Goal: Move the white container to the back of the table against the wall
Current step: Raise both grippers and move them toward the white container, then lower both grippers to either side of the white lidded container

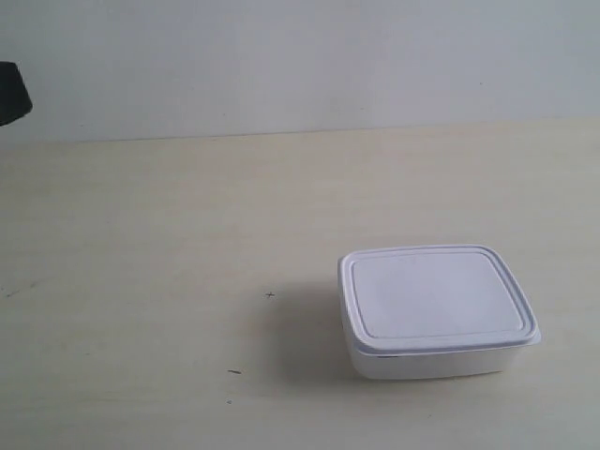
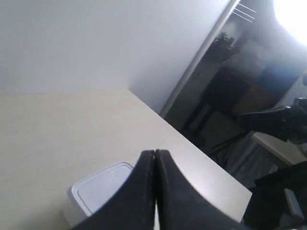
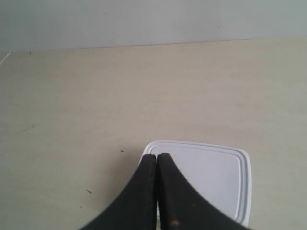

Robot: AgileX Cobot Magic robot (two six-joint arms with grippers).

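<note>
Sitting at about four o'clock in the exterior view, the white container [image 1: 436,309], flat on the tabletop [image 1: 141,281], lid [image 1: 433,292] on and level. Long side running roughly nine to three o'clock. Well apart from the wall [image 1: 281,56] up at twelve o'clock, with a broad stretch of pale tabletop between. Off at the container's nine o'clock, a few tiny dark specks [image 1: 270,295]. Poking in at ten o'clock, right at the frame's edge, a dark shape [image 1: 11,94], too little of it showing to say what.

Over to the left wrist view: left gripper [image 2: 156,154] clenched, fingers [image 2: 141,196] pressed flat together, nothing between them. Peeking out from behind those fingers, much of the white container [image 2: 98,191]. Past the tabletop's far edge, a dim room, dark and blurred, with a hard glare of light.

Now the right wrist view: right gripper [image 3: 157,157] clenched too, fingers tight against each other, gripping nothing. Tips lined up over one corner of the white container [image 3: 206,177]. Not touching the lid, hanging well above it.
</note>
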